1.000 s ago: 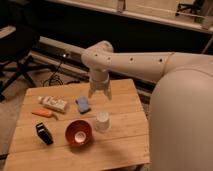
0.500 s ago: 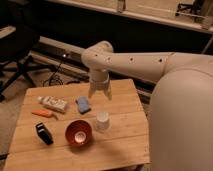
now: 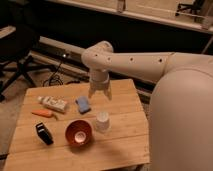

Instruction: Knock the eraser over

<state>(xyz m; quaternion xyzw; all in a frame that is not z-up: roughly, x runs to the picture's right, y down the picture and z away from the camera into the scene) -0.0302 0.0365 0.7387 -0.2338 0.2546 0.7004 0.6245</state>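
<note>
The eraser (image 3: 44,133) is a small black block with a lighter stripe, lying near the front left of the wooden table (image 3: 125,145). The gripper (image 3: 99,95) hangs from the white arm over the back middle of the table, just right of the flat blue pad (image 3: 83,104) and well away from the eraser. It holds nothing that I can see.
A red bowl (image 3: 78,133) sits right of the eraser. A white cup (image 3: 102,121) stands beside the bowl. An orange marker (image 3: 43,113) and a white tube (image 3: 53,103) lie at the left. A dark office chair (image 3: 17,55) stands at the far left.
</note>
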